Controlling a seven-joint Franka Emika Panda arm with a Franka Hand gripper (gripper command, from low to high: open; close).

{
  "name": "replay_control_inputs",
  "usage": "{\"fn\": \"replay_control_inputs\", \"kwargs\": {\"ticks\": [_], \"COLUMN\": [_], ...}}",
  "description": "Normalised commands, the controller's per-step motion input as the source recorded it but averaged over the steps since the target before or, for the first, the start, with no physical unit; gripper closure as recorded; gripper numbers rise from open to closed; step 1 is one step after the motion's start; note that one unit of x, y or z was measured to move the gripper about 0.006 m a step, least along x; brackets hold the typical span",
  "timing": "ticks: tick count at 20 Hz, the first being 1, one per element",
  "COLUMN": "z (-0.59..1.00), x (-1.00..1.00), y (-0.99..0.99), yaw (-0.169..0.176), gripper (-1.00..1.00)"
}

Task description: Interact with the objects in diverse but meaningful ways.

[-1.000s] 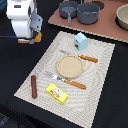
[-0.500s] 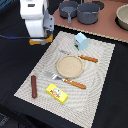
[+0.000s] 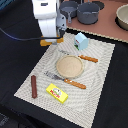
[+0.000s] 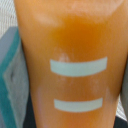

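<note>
Exterior view: white Panda arm (image 3: 48, 17) low over the far corner of the woven placemat (image 3: 102, 75) at the exterior view's left, fingers (image 3: 52, 40) hidden under the wrist body. Orange-yellow ridged bread loaf (image 3: 51, 42) directly beneath, poking out on both sides, held up above the mat's edge. The fingers are closed on the loaf.

Wrist view: filled almost wholly by the loaf (image 4: 70, 55), blurred orange with two pale bars across it; a teal-edged grey surface (image 4: 11, 80) at one side. No fingertip visible there.

Pale blue house-shaped carton (image 3: 81, 40) upright on the mat, near the loaf toward the exterior view's right, apart from it. Round tan plate (image 3: 69, 66) mid-mat. Orange-handled knife (image 3: 82, 57) just beyond the plate, orange-handled fork (image 3: 67, 80) just on the near side of it. Dark red-brown sausage (image 3: 34, 86) lying lengthwise near the mat's near-left edge, well apart from the arm. Flat yellow box with printed label (image 3: 57, 92) near the mat's front edge, between sausage and fork handle, touching neither.

Grey pots (image 3: 82, 10) on the tan desk (image 3: 107, 27) behind the mat, a pale bowl (image 3: 123, 16) at the far right edge.
</note>
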Motion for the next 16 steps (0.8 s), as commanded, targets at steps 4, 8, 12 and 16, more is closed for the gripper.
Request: {"fn": "replay_control_inputs", "kwargs": {"ticks": [4,8,12,16], "z": [0.3,0.16,0.03,0.0], "x": [1.0,1.0,1.0,1.0], "y": [0.0,0.0,-0.01,-0.04], "yaw": [-0.01,-0.017,-0.021,-0.026], "gripper": [1.0,1.0,1.0,1.0]}}
